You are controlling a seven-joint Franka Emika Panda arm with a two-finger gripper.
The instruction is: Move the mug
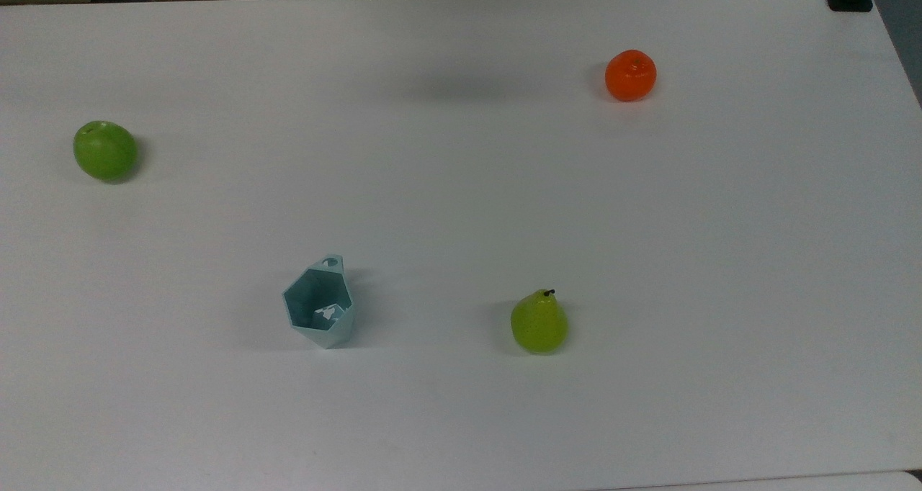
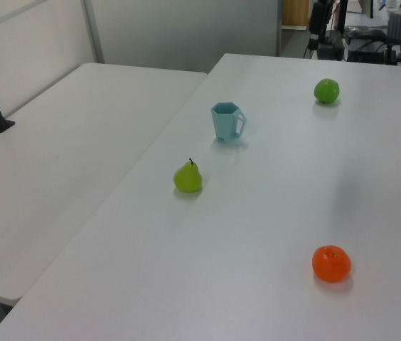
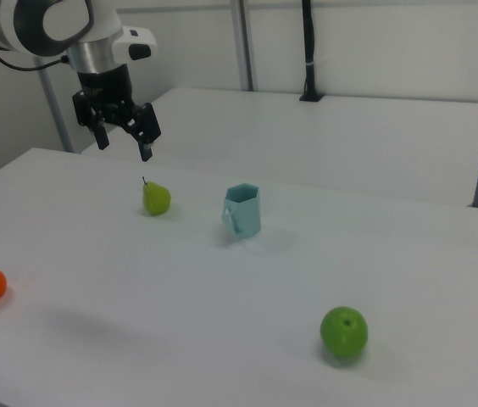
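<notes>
White tabletop (image 1: pixel 461 203) is stretching across the top view, carrying four things that are sitting well apart from one another. Going from the top view's left, a green apple (image 1: pixel 105 150) is resting out at about nine o'clock of the surface; the mug (image 1: pixel 320 309) is standing upright at about seven o'clock, its mouth facing up and its tab handle pointing toward twelve o'clock; a pear (image 1: pixel 539 322) is sitting at about five o'clock, at three o'clock of the mug; and an orange (image 1: pixel 630 75) is lying up at about one o'clock. In the right view, the gripper (image 3: pixel 124 138) is hanging in the air at about eleven o'clock of the pear (image 3: pixel 156 198), its two fingers spread apart and pinching nothing, well clear of the mug (image 3: pixel 243 210), which is standing just past the pear toward three o'clock. A second white table (image 2: pixel 58 163) is standing beside the first along the left view's left.
</notes>
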